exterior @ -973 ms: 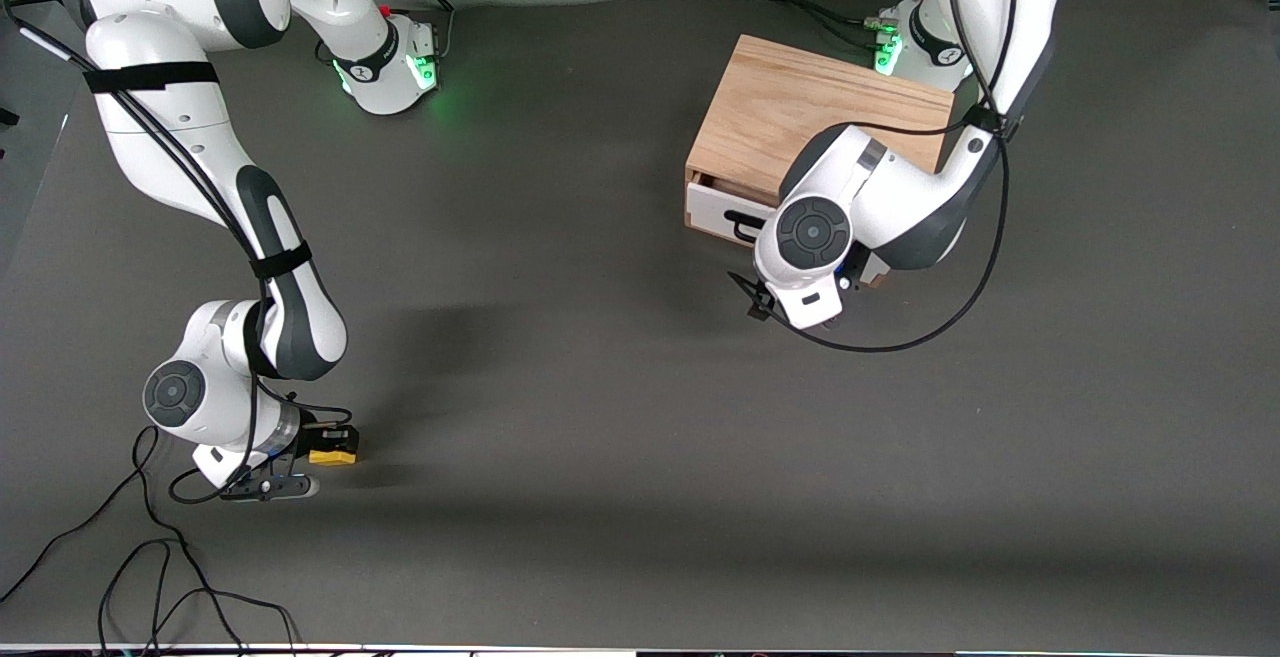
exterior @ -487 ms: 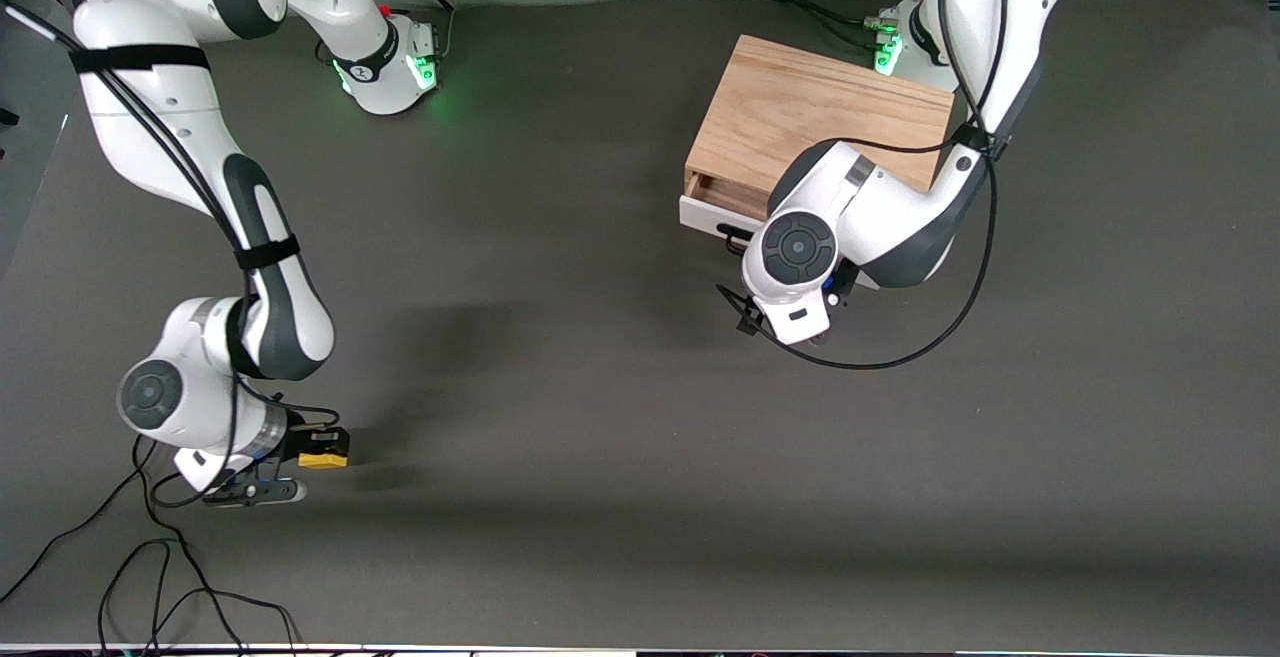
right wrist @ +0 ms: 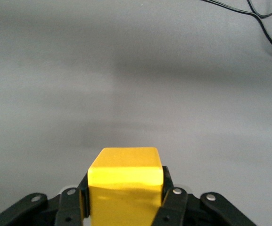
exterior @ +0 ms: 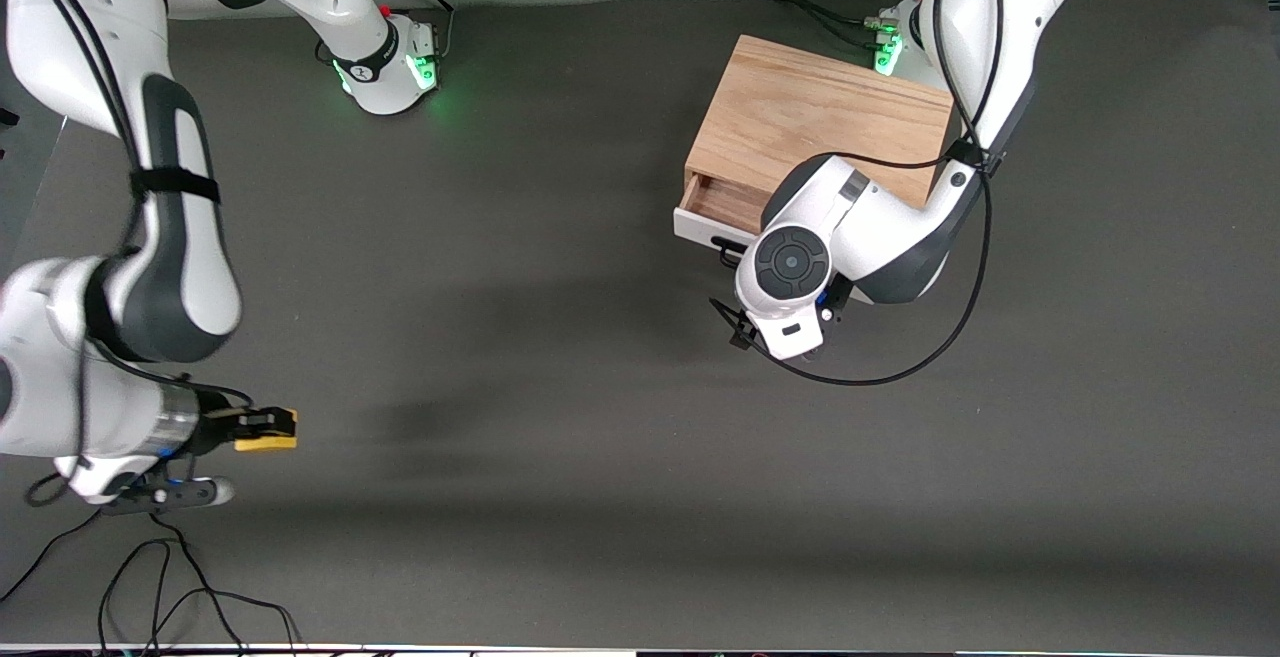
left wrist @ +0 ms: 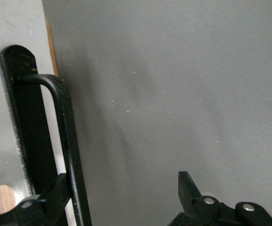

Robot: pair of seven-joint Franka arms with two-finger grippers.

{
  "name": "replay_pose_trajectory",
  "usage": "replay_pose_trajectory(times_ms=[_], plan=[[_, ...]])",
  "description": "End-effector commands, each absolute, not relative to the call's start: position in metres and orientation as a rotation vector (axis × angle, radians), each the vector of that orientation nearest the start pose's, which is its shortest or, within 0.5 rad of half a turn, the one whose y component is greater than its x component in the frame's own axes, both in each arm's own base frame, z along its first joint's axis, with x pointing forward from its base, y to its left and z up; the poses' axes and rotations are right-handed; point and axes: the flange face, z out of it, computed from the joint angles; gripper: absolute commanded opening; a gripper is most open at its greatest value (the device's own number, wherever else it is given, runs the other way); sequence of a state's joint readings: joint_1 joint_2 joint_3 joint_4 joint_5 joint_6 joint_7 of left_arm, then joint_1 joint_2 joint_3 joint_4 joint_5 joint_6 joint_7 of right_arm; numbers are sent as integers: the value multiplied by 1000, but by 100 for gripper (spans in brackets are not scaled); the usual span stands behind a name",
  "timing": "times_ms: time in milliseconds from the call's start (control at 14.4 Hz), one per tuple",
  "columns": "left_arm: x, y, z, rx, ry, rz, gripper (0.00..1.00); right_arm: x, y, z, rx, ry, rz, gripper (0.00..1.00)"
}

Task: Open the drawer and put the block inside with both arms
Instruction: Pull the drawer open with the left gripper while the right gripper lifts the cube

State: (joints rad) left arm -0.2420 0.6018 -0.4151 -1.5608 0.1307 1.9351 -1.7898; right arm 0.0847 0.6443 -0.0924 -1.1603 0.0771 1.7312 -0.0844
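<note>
Quick rundown. The block (right wrist: pixel 125 169) is pinched between the fingers of the right gripper (exterior: pixel 265 429), off the table (exterior: pixel 560 387), over bare mat at roughly 8 o'clock in the front view. The fingers sit narrow, one on each of two facing sides of the cube, gripping its upper part.

The cabinet (exterior: pixel 820 117) is at about 1 o'clock. Its drawer (exterior: pixel 722 202) is partly out, with a strip of wooden floor showing at the end toward the right arm.

The left gripper (left wrist: pixel 121 179) is right at the drawer front, fingers spread wide. The black wire handle (left wrist: pixel 72 155) runs just inside one finger. It looks hooked rather than clamped, but I can't tell from this angle whether that finger actually touches the wire.

Handling guesses: the block looks rigid, light and smooth-sided, so a flat squeeze on parallel faces should hold. It's not fragile, so a short drop into the drawer should be fine. The drawer is stiff wood and I'd expect it to slide straight. The thin handle is the only sensible place to grab, near its middle so the drawer doesn't skew. The opening looks tight for the block as it stands, so I'd want more pull first.

Count:
- one block
- one drawer
- one cabinet
- one handle
- two arms
</note>
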Motion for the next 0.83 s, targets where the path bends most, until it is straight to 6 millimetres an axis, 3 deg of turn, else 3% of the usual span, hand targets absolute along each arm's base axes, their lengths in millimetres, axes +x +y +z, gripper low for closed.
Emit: replay_pose_trajectory(times_ms=[0, 556, 765], plan=[[584, -390, 304, -2613, -1667, 187, 100, 724, 24, 463, -3094, -160, 122, 0], [600, -393, 315, -2663, -1718, 147, 100, 656, 24, 594, -3073, -174, 116, 0], [605, -394, 316, -2660, -1744, 102, 100, 631, 26, 632, -3071, -122, 104, 0]])
